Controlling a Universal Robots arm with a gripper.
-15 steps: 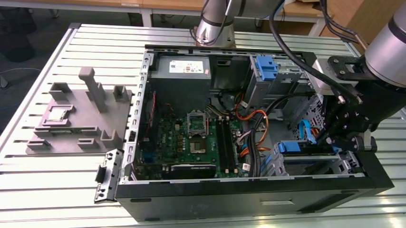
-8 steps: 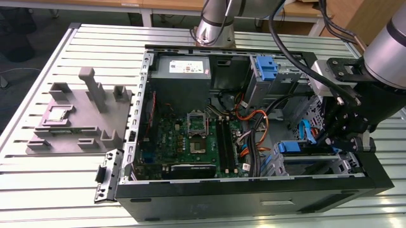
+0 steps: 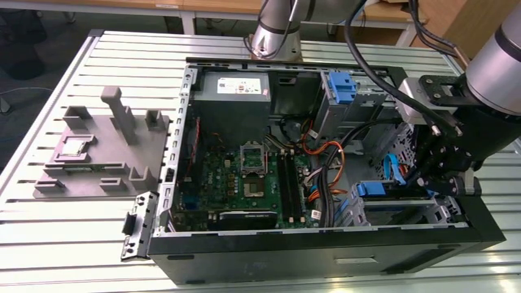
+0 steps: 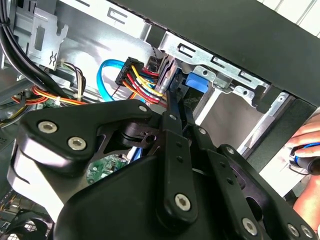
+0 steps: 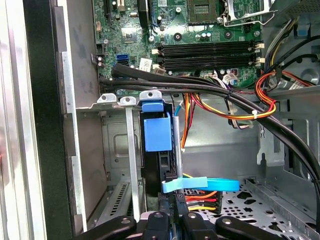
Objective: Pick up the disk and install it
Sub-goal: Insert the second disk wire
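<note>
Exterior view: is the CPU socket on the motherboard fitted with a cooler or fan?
No. In the exterior view the CPU socket on the motherboard lies bare, its metal frame uncovered.

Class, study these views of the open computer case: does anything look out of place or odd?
A person's hand shows beside the case in the second wrist view, close to the working gripper. Otherwise nothing looks spilled or damaged.

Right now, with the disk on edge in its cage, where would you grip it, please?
Probably pinch the disk across its flat faces at the exposed blue-railed edge, from the open side of the drive cage; metal walls block other approaches.
</note>
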